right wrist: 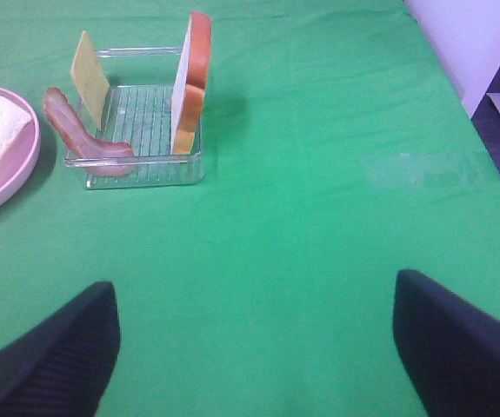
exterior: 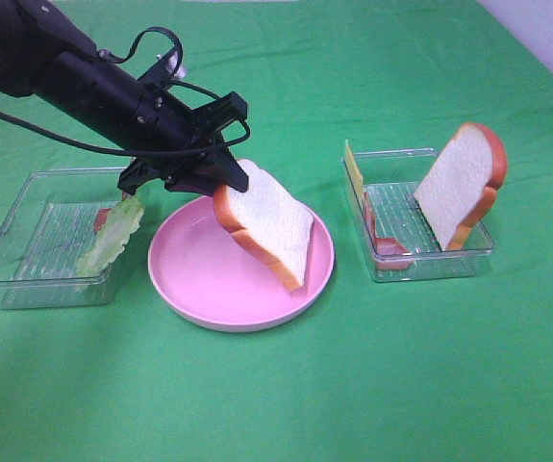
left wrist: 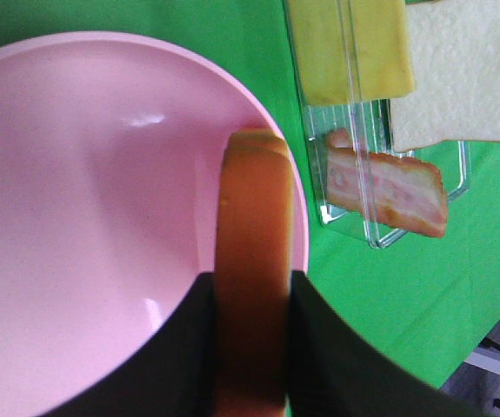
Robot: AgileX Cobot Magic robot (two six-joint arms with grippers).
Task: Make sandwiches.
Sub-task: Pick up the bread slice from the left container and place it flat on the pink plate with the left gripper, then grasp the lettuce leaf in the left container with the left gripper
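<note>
Because the left gripper (exterior: 226, 183) pinches the white toy bread slice with orange-brown crust (exterior: 271, 226) by its top edge alone, tilted near the right rim of the round pink plate (exterior: 199, 313), a release here would likely tip it flat onto the plate.

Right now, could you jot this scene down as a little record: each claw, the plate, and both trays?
Left gripper: shut on a bread slice, held tilted over the pink plate
Right gripper: open, empty, above bare green cloth
Pink plate: no other food on it
Left tray: lettuce leaf leaning against its wall
Right tray: second bread slice upright, cheese square, ham strip
</note>
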